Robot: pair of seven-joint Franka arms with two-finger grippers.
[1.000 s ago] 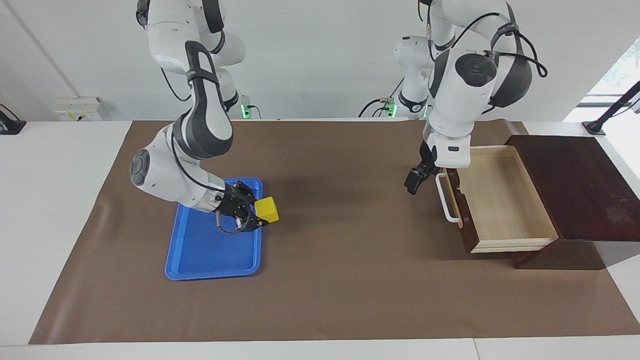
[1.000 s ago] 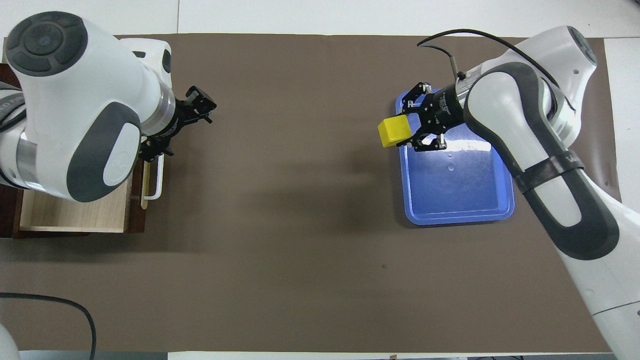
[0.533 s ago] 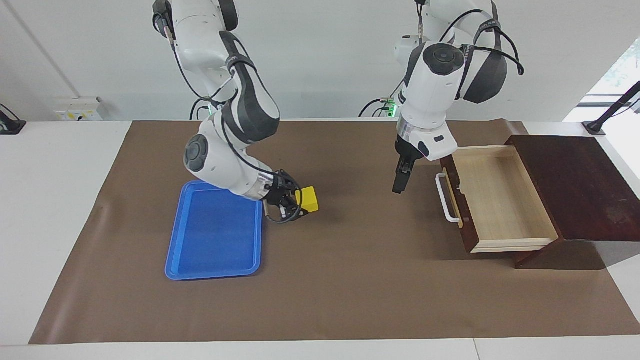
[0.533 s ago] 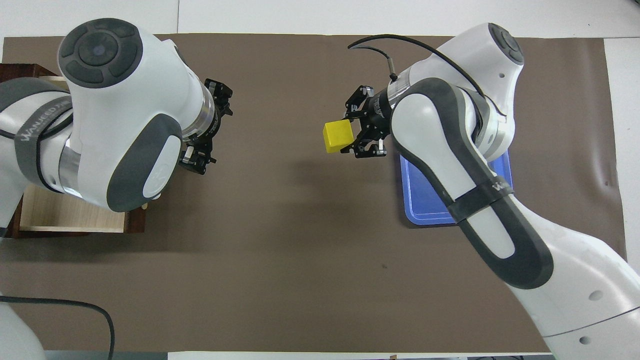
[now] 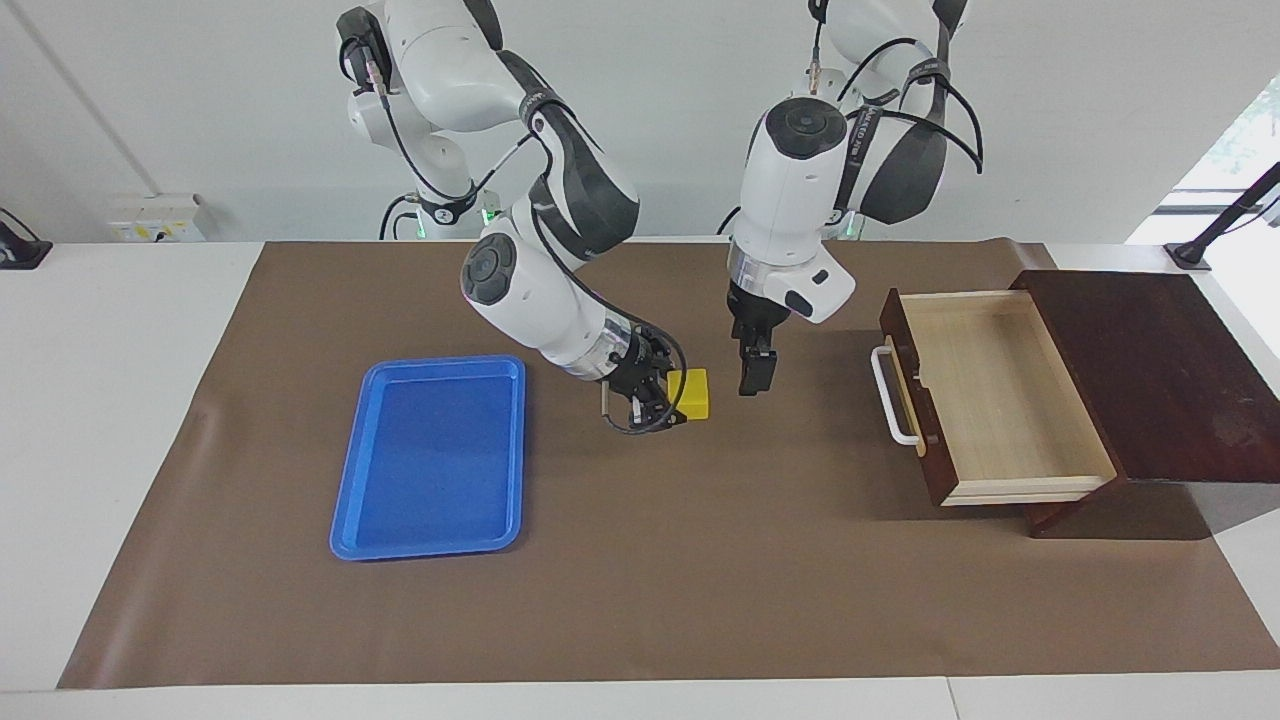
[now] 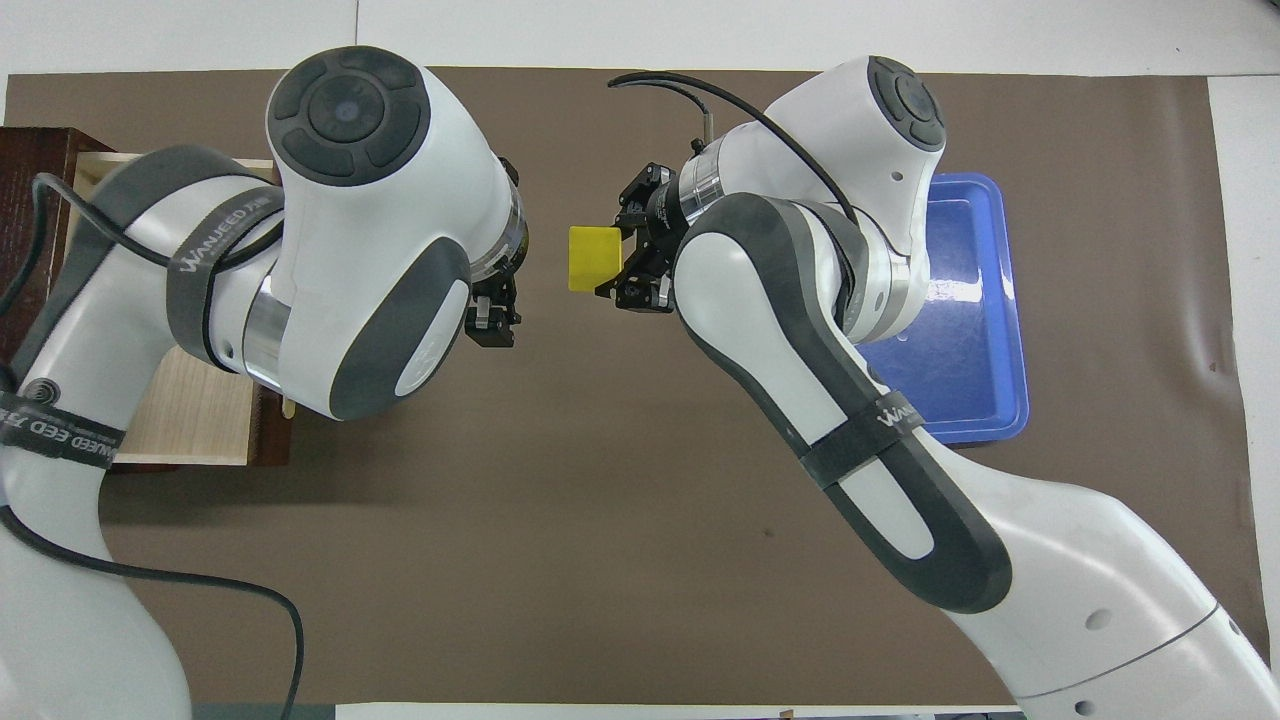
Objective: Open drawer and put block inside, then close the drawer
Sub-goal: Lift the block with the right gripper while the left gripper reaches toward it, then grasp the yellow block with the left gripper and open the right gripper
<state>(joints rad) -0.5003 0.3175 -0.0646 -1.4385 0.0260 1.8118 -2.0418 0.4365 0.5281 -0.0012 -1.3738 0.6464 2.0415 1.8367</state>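
My right gripper [image 5: 681,399] [image 6: 612,264] is shut on the small yellow block [image 5: 692,392] [image 6: 592,258] and holds it sideways, high over the brown mat, between the blue tray and the drawer. The drawer [image 5: 1000,395] [image 6: 190,410] of the dark wooden box stands pulled out, its pale inside bare and its white bar handle [image 5: 889,396] facing the middle of the table. My left gripper [image 5: 753,378] [image 6: 492,326] hangs open and points down over the mat, close beside the block and a good way clear of the handle. Nothing is between its fingers.
A blue tray [image 5: 430,455] [image 6: 975,300] lies on the mat toward the right arm's end with nothing in it. The dark wooden box [image 5: 1150,370] sits at the left arm's end. A brown mat [image 5: 640,580] covers the table.
My right arm has carried the block off the tray's edge toward the drawer's end of the table. My left gripper has left the handle and swung in over the middle, close to the block.
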